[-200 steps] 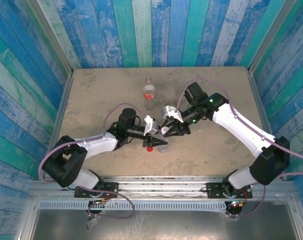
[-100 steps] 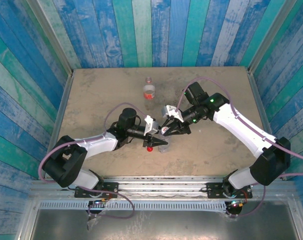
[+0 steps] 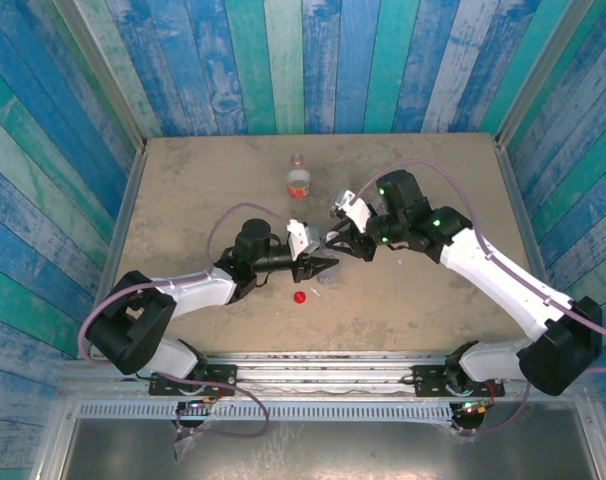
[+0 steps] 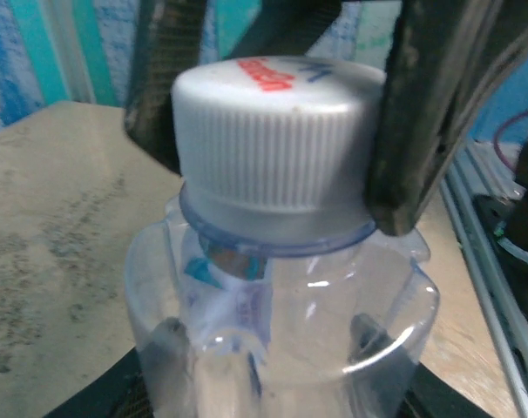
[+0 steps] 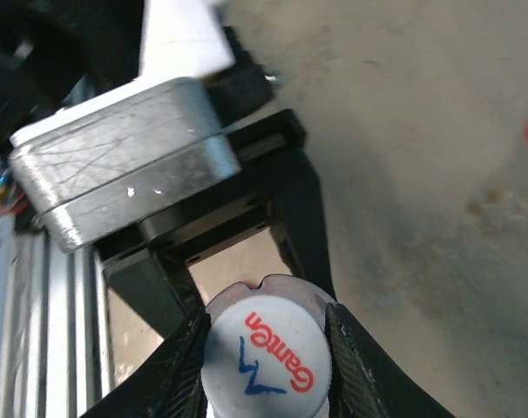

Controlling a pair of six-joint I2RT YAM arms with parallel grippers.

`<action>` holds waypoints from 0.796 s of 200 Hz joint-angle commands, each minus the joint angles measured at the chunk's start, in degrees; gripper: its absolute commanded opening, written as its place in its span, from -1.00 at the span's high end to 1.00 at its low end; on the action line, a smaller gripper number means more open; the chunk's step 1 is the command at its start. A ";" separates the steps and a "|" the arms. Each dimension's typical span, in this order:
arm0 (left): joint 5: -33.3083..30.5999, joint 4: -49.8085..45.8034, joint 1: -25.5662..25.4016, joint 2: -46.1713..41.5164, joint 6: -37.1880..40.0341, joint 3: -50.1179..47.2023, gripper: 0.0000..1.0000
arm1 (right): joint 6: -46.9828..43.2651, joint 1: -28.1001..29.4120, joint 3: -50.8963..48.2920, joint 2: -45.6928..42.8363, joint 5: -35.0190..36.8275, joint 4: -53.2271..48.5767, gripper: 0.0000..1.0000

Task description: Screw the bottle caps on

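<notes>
Two grippers meeting on one bottle.
The left gripper [image 3: 318, 266] was closed around the plain bottle [image 4: 281, 331]. The right gripper [image 5: 266, 348] pinched the white cap [image 4: 277, 144] seated on the bottle's neck, one finger on either side. The red cap [image 3: 300, 297] lay on the table [image 3: 203, 180] just beside the left gripper. The labelled bottle [image 3: 297, 180] stood apart, beyond both.

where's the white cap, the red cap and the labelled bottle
white cap [image 4: 277, 148]: left wrist view, its ribbed side wall
red cap [image 3: 300, 297]: top external view, the middle of its top
labelled bottle [image 3: 298, 183]: top external view, its red-and-white label band
</notes>
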 commanded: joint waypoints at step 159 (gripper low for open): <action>-8.88 10.47 0.54 -4.71 -2.62 -5.51 -0.99 | 14.43 4.22 -1.28 -1.31 33.48 4.17 0.54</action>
